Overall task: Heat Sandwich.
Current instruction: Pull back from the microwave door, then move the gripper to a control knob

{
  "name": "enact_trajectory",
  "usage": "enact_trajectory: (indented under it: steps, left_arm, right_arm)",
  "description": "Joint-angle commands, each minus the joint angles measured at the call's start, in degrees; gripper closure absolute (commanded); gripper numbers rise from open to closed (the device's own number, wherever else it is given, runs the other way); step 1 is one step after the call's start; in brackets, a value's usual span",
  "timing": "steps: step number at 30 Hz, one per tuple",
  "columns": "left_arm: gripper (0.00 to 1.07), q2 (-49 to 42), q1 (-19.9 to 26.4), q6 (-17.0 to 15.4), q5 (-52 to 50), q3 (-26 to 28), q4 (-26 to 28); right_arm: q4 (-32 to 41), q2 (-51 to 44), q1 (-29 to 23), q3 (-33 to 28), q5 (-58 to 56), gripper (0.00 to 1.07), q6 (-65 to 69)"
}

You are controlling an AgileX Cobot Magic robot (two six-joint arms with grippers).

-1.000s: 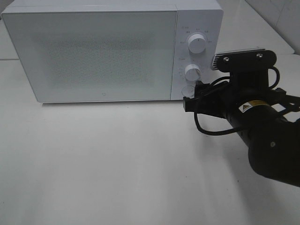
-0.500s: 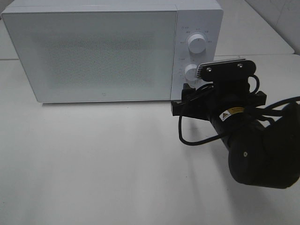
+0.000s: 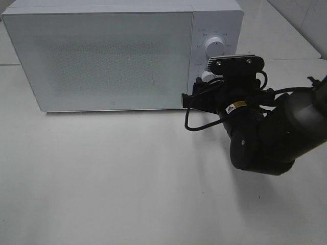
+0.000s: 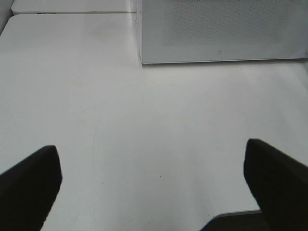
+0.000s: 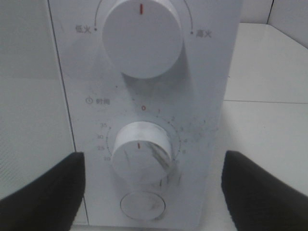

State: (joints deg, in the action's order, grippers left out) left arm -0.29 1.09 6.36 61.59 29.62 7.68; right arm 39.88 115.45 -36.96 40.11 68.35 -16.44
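**Right gripper lined up on timer dial; sandwich not in sight**

Left gripper [image 4: 153, 185]: jaws spread wide, nothing between them, hanging over bare table [image 4: 144, 134]. Looks parked to keep clear.

Right gripper [image 5: 151, 190]: jaws spread, one finger on each side of the timer dial [image 5: 139, 159], not touching it. My read: set to close on it and twist to start heating.

On the panel, the power dial [image 5: 143, 36] sits above it and the door button [image 5: 142, 206] under it.

Microwave [image 3: 102, 56]: door shut. Sandwich shows in no view. Probably inside, but can't confirm through the frosted door.

Table is plain matte white. A second white tabletop butts up behind the microwave.
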Motion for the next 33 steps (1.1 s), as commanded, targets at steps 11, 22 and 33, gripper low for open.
enact_trajectory:
  steps: [11, 22, 33]
  left_arm:
    - [0.1, -1.4, 0.2, -0.3, -0.2, -0.1, 0.4]
    - [0.1, -1.0, 0.2, -0.3, -0.2, -0.1, 0.4]
    - [0.1, -1.0, 0.2, -0.3, -0.2, -0.1, 0.4]
  right_arm:
    - [-1.0, 4.6, 2.3, 6.5, -1.3, 0.31, 1.4]
    - [-0.9, 5.8, 2.8, 6.8, -0.9, 0.31, 3.0]
    - [-0.7, 5.3, 0.8, 6.6, -0.4, 0.31, 2.6]
